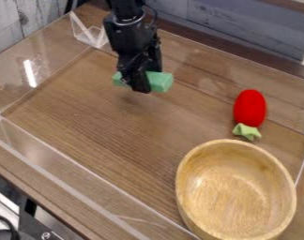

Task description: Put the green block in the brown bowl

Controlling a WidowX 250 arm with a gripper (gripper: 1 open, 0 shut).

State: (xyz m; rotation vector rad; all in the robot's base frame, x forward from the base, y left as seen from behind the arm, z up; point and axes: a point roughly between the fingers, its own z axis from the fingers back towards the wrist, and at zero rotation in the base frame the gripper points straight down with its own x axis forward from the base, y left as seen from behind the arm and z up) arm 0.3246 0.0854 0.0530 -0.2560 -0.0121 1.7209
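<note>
My gripper (140,79) hangs over the back left of the wooden table, pointing nearly straight down, shut on the green block (155,82). The block is a flat green slab, lifted clear of the tabletop, and its ends stick out on both sides of the black fingers. The brown bowl (236,192), wide and shallow with light wood grain, rests at the front right, well away from the gripper and with nothing inside it.
A red strawberry-like object with green leaves (250,111) lies at the right, behind the bowl. Clear plastic walls (36,70) run around the table's edges, and a grey wall rises at the back.
</note>
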